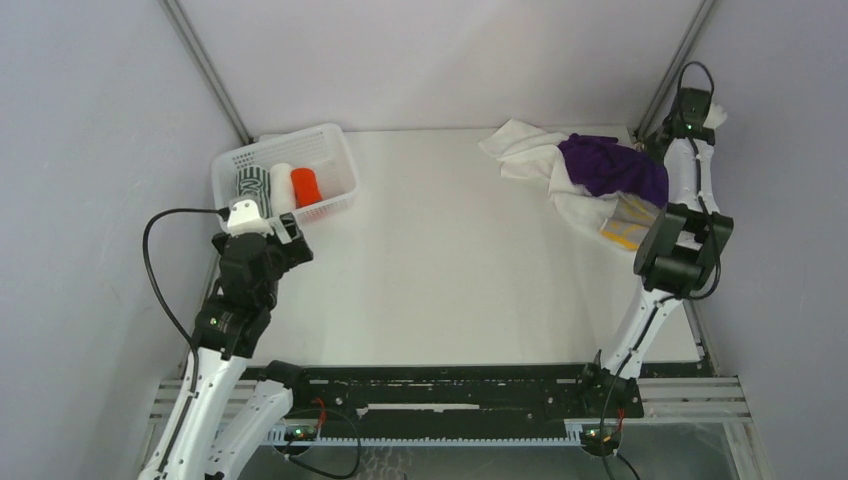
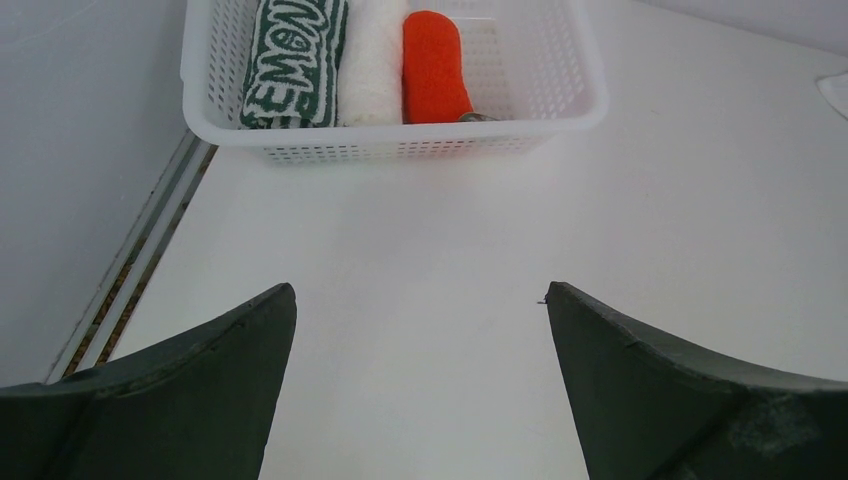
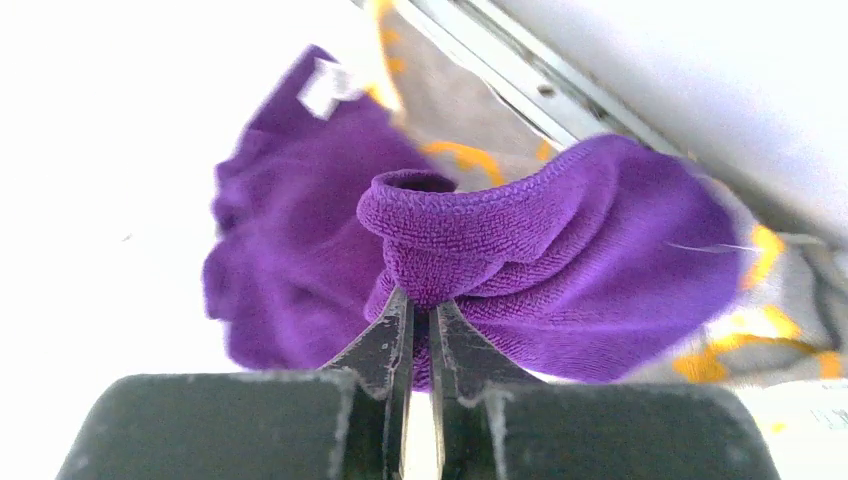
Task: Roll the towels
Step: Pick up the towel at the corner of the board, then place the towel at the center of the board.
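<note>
A heap of unrolled towels lies at the table's far right: a purple towel (image 1: 612,166) (image 3: 560,260) on top, a white towel (image 1: 520,148) under it to the left, a yellow-and-grey towel (image 1: 630,225) (image 3: 760,330) beneath. My right gripper (image 3: 420,305) is shut on a bunched fold of the purple towel; in the top view its fingers are hidden behind the arm. Three rolled towels lie side by side in the basket: dark green-and-white (image 2: 295,60), white (image 2: 373,60), orange-red (image 2: 434,68). My left gripper (image 2: 420,295) hangs open over bare table in front of the basket, holding nothing.
The white mesh basket (image 1: 330,165) (image 2: 560,120) stands at the far left near the wall. A metal rail (image 2: 140,270) edges the table's left side. The right arm's elbow (image 1: 683,250) rises by the right wall, next to the heap.
</note>
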Controlling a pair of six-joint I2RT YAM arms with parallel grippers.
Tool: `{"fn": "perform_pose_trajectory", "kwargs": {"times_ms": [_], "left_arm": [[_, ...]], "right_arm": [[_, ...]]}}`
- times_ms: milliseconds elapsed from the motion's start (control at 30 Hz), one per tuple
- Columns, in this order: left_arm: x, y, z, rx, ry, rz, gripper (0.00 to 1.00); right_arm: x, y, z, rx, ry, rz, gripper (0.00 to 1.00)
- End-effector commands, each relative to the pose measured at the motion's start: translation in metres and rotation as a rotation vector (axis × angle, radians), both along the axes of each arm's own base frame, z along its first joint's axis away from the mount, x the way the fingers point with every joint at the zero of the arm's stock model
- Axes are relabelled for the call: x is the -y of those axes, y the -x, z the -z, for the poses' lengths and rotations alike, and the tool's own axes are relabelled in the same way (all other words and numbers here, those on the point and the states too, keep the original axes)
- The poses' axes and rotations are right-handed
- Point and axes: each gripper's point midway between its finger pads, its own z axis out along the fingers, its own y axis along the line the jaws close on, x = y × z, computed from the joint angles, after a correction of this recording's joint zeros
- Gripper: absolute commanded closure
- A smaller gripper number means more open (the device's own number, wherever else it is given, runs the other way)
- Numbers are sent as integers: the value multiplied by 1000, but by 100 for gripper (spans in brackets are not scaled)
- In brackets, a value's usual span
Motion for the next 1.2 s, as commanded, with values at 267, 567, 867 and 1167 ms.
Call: {"fn": "perform_pose_trajectory", "kwargs": {"times_ms": [267,567,867,1167], "left_arm": [[-3,14,-22,130,38,-2,0],[15,28,-43,195,122,98,0],[49,39,-31,73,254,238,0],[86,37,32,-182,384,326,0]], "right_arm": [[-155,75,-284,523,287,-294,100],[-338,169,-350,790,158,-824,100],[-357,200,-249,608,57,-864,71],[-259,230,-62,119,145,-580,33]]}}
